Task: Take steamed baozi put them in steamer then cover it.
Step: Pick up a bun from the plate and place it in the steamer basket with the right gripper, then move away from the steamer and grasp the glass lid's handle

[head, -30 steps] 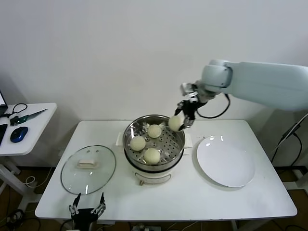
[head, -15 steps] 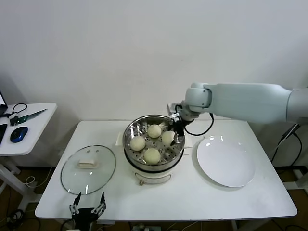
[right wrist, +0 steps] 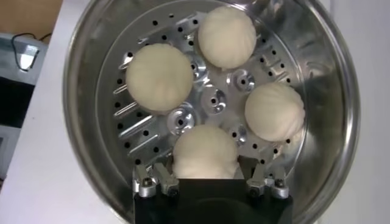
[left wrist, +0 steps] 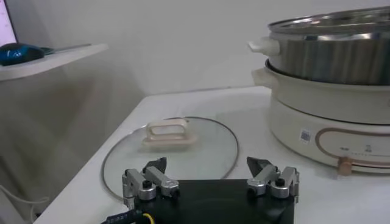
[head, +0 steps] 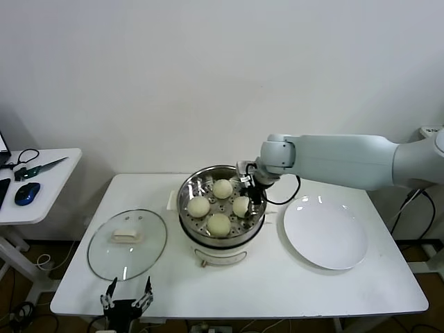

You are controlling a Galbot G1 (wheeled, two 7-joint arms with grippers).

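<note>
From my remote seat I looked down on a white rectangular table [head: 277, 291] set against a plain pale wall. The round shiny steel steamer [head: 222, 208] on its white base stood near the table's middle, well inside every edge. All four cream-white domed baozi [right wrist: 159, 76] sat on its perforated tray, spaced apart around the centre. My right gripper [head: 251, 195] reached in over the steamer's right rim, its jaws parted on either side of the nearest bun [right wrist: 206, 152] without pinching it, as the right wrist view showed. The round clear glass cover [head: 127, 243] with its cream rectangular handle lay flat on the table left of the steamer, its rim close to the table's left and front edges. A flat white round plate [head: 325, 236] lay bare to the steamer's right, just beside its base. My left gripper [left wrist: 210, 181] hung spread wide at the front edge, just beside the cover's near rim, grasping nothing. Open tabletop ran across the front right.
</note>
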